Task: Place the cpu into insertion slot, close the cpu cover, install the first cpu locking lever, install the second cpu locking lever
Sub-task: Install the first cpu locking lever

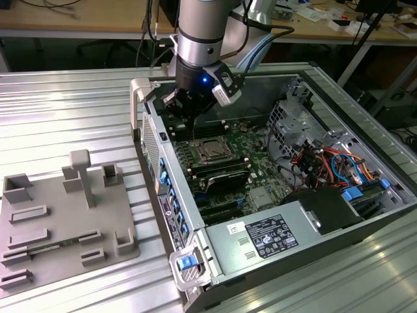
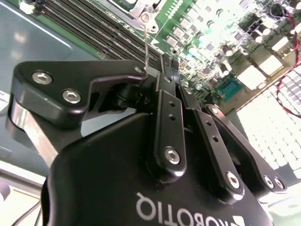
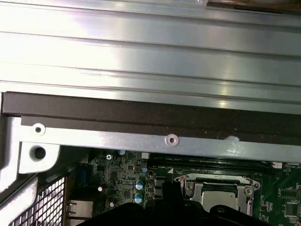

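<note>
One q. first: where was the cpu (image 1: 212, 150)? (Op 1)

Inside the open PC case (image 1: 381, 218), seated flat in the insertion slot (image 1: 221, 159), approx. mid-board, left of the blue cables. The first wrist view had it too, silver top up. (Op 2)

And the cpu cover (image 3: 244, 186)? (Op 1)

Down over the chip, its frame lying flat round the silver top. (Op 2)

End effector (image 1: 189, 120)? (Op 1)

Hung just beyond the slot's far-left corner, w/ a blue light on the wrist. In the second wrist view its fingers (image 2: 165, 101) were clenched together. A thin locking lever (image 2: 146, 44) rose from the socket's corner up to the tips, beside the memory slots (image 2: 84, 23). Couldn't tell whether the rod was pinched or only touching. (Op 2)

Anything else nearby? (Op 1)

Grey power supply box (image 1: 260, 238) at the case's near end. A grey fixture tray (image 1: 65, 215) lay well apart on the exterior view's left, both on the ribbed metal surface (image 1: 65, 111). (Op 2)
</note>
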Robot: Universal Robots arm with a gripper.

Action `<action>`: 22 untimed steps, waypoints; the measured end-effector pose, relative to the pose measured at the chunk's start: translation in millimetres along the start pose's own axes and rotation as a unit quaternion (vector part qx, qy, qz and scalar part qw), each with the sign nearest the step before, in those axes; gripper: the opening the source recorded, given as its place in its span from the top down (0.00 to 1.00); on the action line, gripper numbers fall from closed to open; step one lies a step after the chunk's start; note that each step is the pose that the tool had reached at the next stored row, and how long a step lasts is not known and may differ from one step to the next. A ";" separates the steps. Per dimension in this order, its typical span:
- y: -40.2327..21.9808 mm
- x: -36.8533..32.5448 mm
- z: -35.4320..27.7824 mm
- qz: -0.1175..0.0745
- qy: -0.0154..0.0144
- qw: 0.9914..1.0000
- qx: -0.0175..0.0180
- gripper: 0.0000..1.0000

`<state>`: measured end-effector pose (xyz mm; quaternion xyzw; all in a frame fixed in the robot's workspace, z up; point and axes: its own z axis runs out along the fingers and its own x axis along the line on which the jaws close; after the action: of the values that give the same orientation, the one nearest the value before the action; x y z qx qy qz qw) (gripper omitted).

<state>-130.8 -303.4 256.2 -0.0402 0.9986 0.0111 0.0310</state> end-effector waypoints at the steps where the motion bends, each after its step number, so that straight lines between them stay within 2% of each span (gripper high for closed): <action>1: -0.1 -3.8 0.7 0.000 0.000 1.000 0.000 0.89; 3: -0.7 -11.5 1.8 0.000 0.000 1.000 0.000 0.89; 6: -1.3 -19.2 3.1 0.000 0.000 1.000 0.000 0.89; 7: -1.8 -26.1 4.2 0.000 0.000 1.000 0.000 0.89; 8: -2.1 -30.1 5.0 0.000 0.000 1.000 0.000 0.89; 10: -2.4 -34.5 5.9 0.000 0.000 1.000 0.000 0.89; 12: -2.6 -37.3 6.8 0.000 0.000 1.000 0.000 0.89; 22: -2.8 -39.1 8.4 0.000 0.000 1.000 0.000 0.89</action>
<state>-91.2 -302.9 250.2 -0.0402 0.9987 0.0111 0.0308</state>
